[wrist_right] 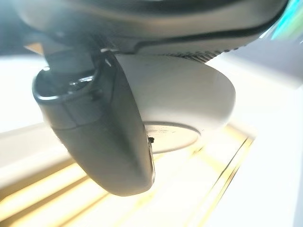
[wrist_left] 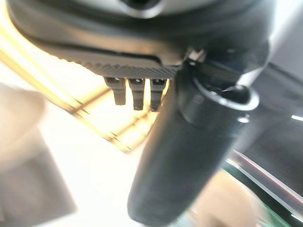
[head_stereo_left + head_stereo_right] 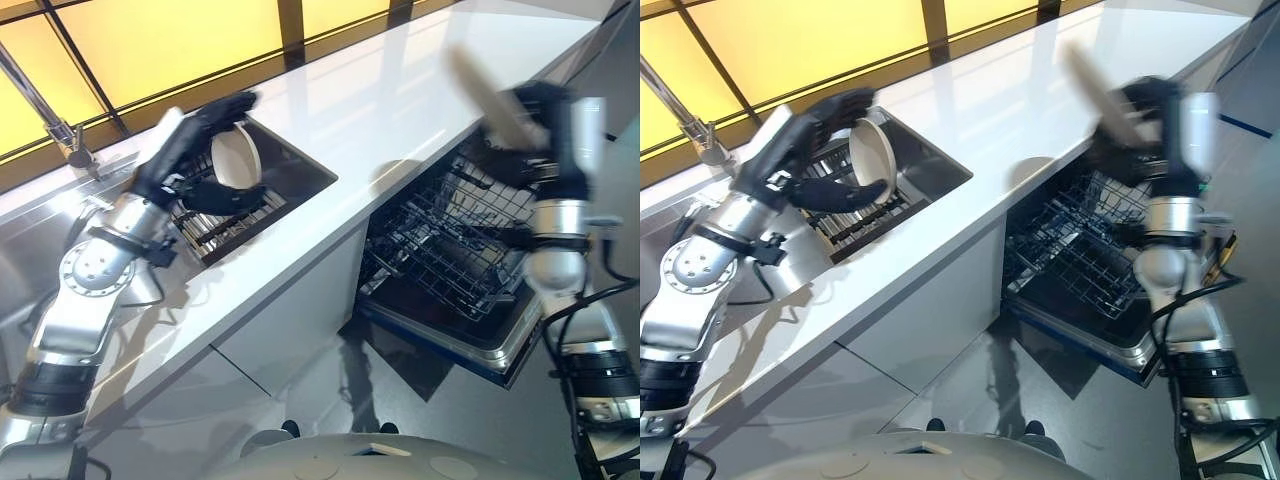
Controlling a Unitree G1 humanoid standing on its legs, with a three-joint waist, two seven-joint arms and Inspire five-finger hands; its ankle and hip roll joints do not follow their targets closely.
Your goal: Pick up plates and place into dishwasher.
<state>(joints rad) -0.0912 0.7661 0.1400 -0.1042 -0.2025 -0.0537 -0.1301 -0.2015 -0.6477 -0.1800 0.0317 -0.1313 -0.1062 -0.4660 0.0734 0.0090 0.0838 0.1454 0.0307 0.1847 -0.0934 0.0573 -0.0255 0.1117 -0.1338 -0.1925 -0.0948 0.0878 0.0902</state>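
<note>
Dishwasher rack (image 3: pixel 450 250) near-right, directly below our right hand (image 3: pixel 525 120) clamped on plate (image 3: pixel 485 95) | left hand (image 3: pixel 195 140) opening round sink plate (image 3: pixel 237 157)

Left arm reaches forward from lower left, elbow bent, left hand (image 3: pixel 195 140) raised with fingers spread over the top and thumb (image 3: pixel 222 197) underneath, opening. Right arm stands near vertical at right, forearm up, right hand (image 3: pixel 525 115) closed in a pinch, thumb (image 1: pixel 102 137) pressed across.
</note>
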